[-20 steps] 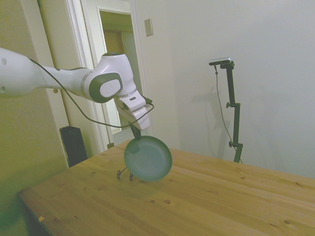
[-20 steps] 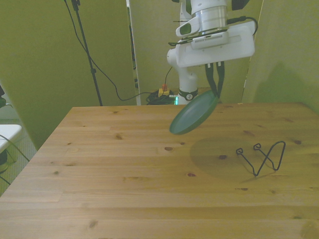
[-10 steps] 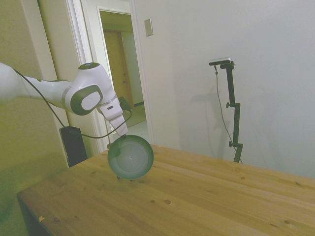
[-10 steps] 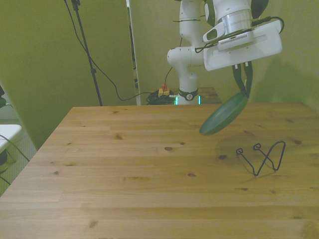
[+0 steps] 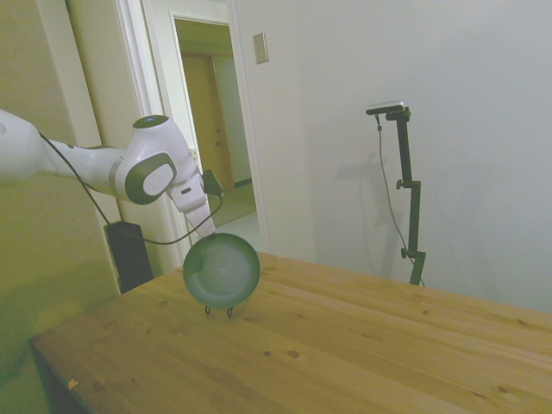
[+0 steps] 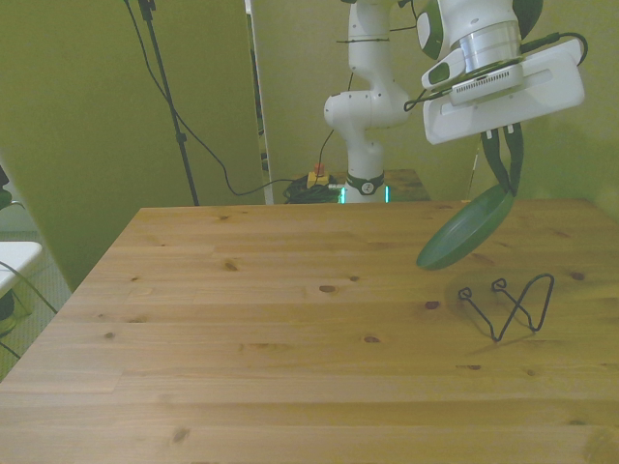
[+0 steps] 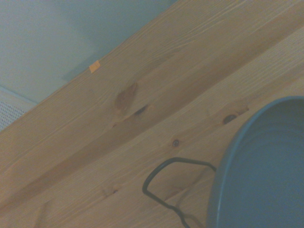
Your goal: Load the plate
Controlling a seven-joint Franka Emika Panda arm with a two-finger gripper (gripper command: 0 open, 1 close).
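Note:
The dark green plate (image 5: 222,270) hangs tilted on edge in the air, gripped at its upper rim by my gripper (image 5: 210,235), which is shut on it. In the front view the plate (image 6: 464,229) sits at the right, below the gripper (image 6: 505,184), just above and behind a black wire rack (image 6: 508,304) that stands on the table. From the side, the rack's feet (image 5: 217,309) show under the plate. The wrist view catches the plate's rim (image 7: 266,166) beside a loop of the rack (image 7: 164,190).
The wooden table (image 6: 242,338) stretches wide toward the front view's left. Its edge (image 7: 71,85) runs well away from the rack in the wrist view. The robot's base (image 6: 363,126) stands behind the far edge.
The arm has carried the plate toward the front view's right, from over the table's middle to just above the wire rack. The grip on the rim is unchanged.

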